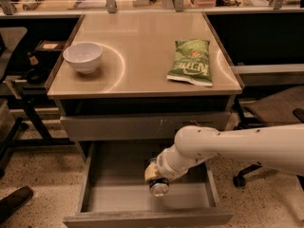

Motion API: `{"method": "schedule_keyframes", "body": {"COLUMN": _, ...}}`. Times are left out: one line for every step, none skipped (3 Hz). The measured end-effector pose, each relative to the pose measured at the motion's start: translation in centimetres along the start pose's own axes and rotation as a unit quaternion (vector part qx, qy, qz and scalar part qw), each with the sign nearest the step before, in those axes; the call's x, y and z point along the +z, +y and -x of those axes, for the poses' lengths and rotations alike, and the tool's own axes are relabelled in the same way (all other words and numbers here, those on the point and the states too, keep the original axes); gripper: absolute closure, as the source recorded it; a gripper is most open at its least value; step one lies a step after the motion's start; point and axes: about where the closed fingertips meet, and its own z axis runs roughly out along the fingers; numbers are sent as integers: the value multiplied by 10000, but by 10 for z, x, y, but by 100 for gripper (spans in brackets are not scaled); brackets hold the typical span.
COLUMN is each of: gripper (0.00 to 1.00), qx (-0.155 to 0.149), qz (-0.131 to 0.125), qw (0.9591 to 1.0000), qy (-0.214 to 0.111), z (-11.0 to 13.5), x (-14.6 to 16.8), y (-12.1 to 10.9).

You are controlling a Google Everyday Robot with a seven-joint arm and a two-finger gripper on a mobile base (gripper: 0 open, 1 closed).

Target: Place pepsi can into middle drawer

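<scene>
The middle drawer (114,190) is pulled open below the table, with a grey floor and grey side walls. My gripper (155,176) reaches into it from the right on a white arm and hangs over the drawer floor near its middle. It is shut on the pepsi can (159,188). The can points downward with its silver end showing, and most of its body is hidden by the gripper. The can sits low inside the drawer box; I cannot tell whether it touches the floor.
A white bowl (83,56) stands on the tabletop at left and a green chip bag (191,61) lies at right. A shut grey drawer front with scuff marks (142,125) is above the open drawer. An office chair (273,110) stands at right.
</scene>
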Motion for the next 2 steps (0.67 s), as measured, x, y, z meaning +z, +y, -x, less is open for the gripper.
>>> {"method": "schedule_keyframes", "body": {"gripper": 100, "qx": 264, "qz": 177, "qw": 9994, "qy": 148, "z": -5, "x": 32, "y": -12}}
{"method": "schedule_keyframes", "body": {"gripper": 100, "qx": 264, "qz": 177, "qw": 9994, "qy": 148, "z": -5, "x": 32, "y": -12}}
